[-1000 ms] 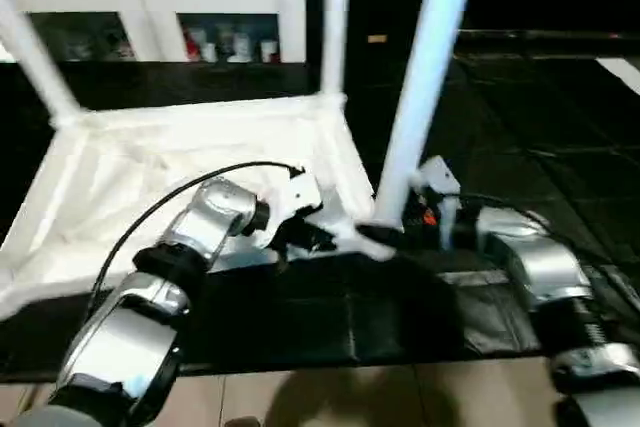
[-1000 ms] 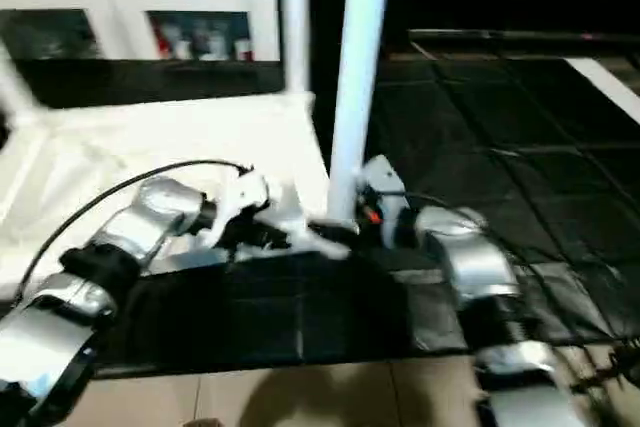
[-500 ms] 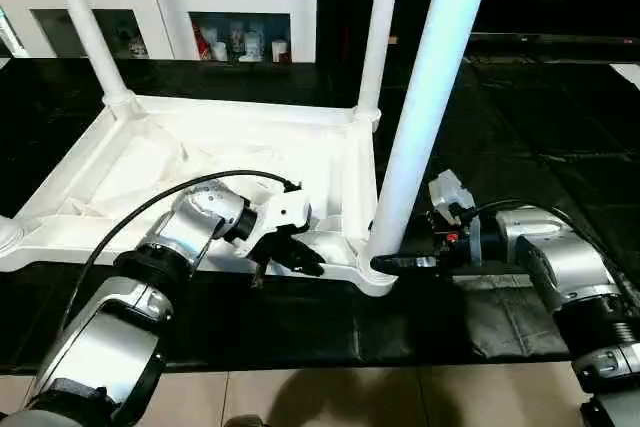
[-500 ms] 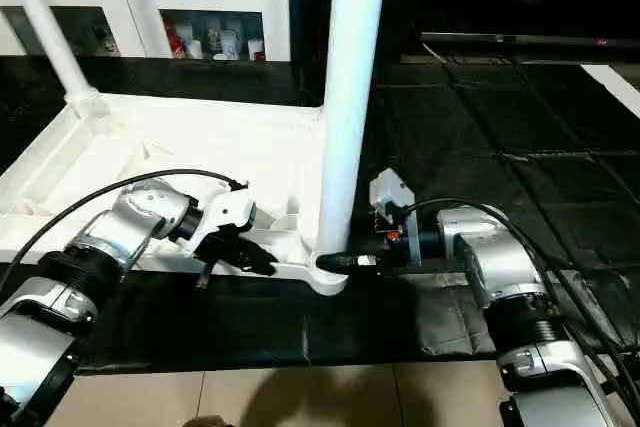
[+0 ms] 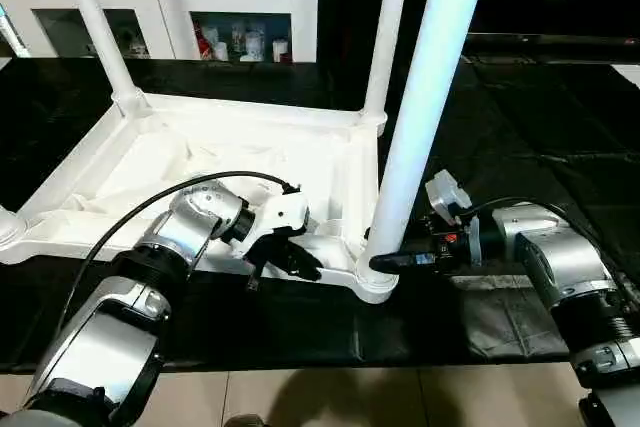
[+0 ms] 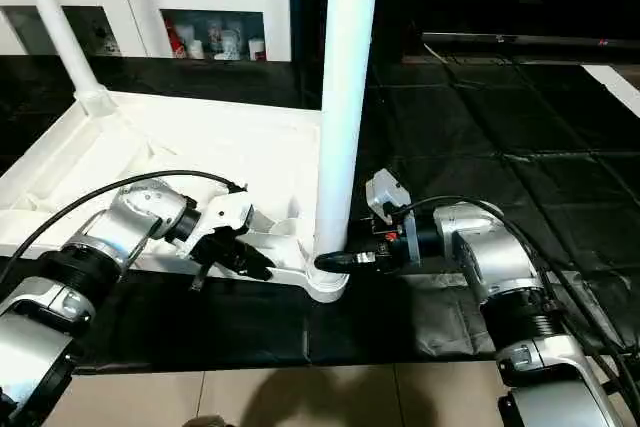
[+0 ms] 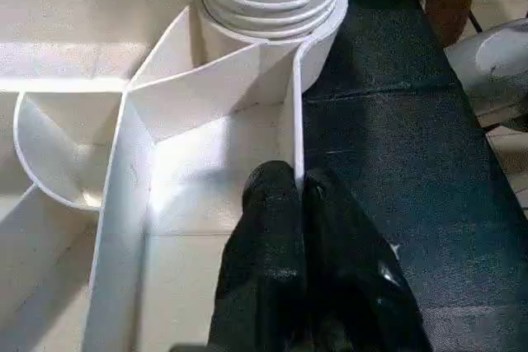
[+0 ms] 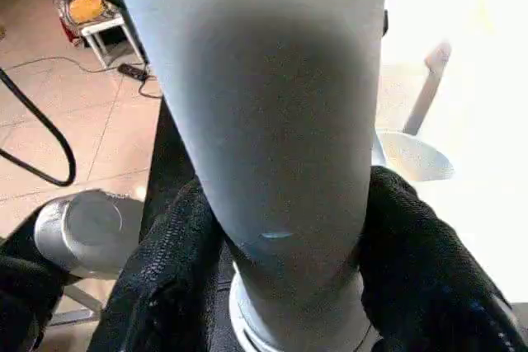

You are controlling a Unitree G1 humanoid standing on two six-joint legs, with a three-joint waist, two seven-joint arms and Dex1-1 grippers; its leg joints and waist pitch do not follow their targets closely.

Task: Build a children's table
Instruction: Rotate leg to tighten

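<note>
Three legs stand upright in the corner sockets of the upturned table top [image 5: 240, 162], which lies ribbed side up on the dark mat [image 5: 300, 322] on the work table; taking the near-right corner socket [image 5: 375, 282] as the landmark, everything of note sits close around it.

To the left of that socket, the left gripper [image 5: 290, 262] rests against the near rim of the table top. Its jaws are clenched together, and the left wrist view shows the black fingers [image 7: 285, 228] pressed on the thin rim wall just beside the socket, pinching it between them. It looks to be bracing the top, and it has kept that closed pose through the last second.

In the socket itself stands the nearest leg [image 5: 425, 107], its ringed foot seated in the cup.

To the right of the socket, the right gripper [image 5: 388, 263] has changed: a second ago its jaws stood wide beside the leg's base, and they have since been narrowing. The right wrist view shows the two pads [image 8: 177, 278] now flanking the leg on either side, touching it just above the socket. I judge this a fresh grasp on the leg, probably to twist or press it home, with the fourth corner yet to be fitted.
</note>
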